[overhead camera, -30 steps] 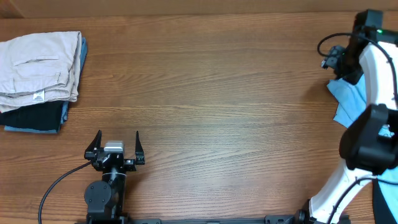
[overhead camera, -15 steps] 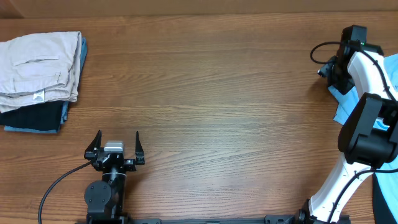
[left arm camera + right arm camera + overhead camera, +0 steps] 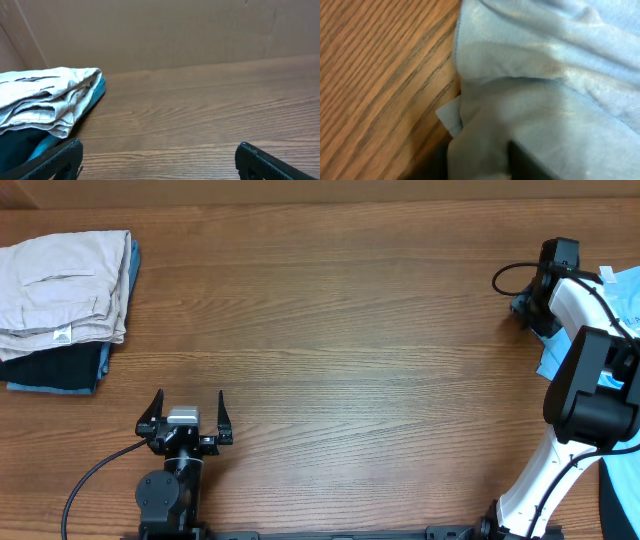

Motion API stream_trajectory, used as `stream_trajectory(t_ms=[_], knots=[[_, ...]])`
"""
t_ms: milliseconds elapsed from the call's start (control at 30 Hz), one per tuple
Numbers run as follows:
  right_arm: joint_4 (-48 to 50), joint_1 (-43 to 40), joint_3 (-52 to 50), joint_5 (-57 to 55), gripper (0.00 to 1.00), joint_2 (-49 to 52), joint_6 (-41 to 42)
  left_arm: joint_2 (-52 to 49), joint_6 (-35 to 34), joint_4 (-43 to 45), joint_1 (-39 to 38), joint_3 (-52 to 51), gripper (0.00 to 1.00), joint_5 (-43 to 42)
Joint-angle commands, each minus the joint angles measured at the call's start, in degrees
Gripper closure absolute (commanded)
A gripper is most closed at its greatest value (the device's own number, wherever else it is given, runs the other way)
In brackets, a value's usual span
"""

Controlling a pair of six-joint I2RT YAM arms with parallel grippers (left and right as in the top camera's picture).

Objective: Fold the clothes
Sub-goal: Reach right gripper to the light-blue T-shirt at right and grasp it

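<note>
The light blue T-shirt (image 3: 552,362) lies bunched and unfolded at the right edge of the frame. Over the last second the right gripper (image 3: 530,306) has come down onto the shirt's edge, its jaws narrowing around the cloth. Whether they pinch it yet I cannot tell. The left gripper (image 3: 190,400) waits spread wide at lower left. Folding looks barely begun.

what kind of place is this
Most likely a robotics lab bench set up for laundry folding: a left arm and a right arm mounted at a wooden table, a stack of folded clothes at its left edge, and a light blue T-shirt at its right edge.
</note>
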State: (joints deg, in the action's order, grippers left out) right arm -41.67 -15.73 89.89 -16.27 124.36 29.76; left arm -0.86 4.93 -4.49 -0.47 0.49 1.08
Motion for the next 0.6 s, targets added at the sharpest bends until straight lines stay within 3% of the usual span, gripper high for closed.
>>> stream_trajectory(t_ms=[0,67,200,567], knots=[[0.5,-0.2,-0.3,-1.7,0.87,0.0,0.3,0.5,1.3,0.2,-0.3,-0.2,0.00,-0.7],[0.7,-0.2,-0.1,-1.7,0.96,0.0,0.3,0.5,1.3,0.2,-0.3,-0.2,0.00,-0.7],[-2.9,-0.2,5.7,-1.7,0.96,-1.0,-2.8,0.5,1.3,0.2,-0.3,-0.2,0.00,-0.7],[-29.6,1.0,34.1,-0.2,0.96,-13.5,-10.4,0.5,1.3,0.2,-0.3,-0.2,0.00,-0.7]])
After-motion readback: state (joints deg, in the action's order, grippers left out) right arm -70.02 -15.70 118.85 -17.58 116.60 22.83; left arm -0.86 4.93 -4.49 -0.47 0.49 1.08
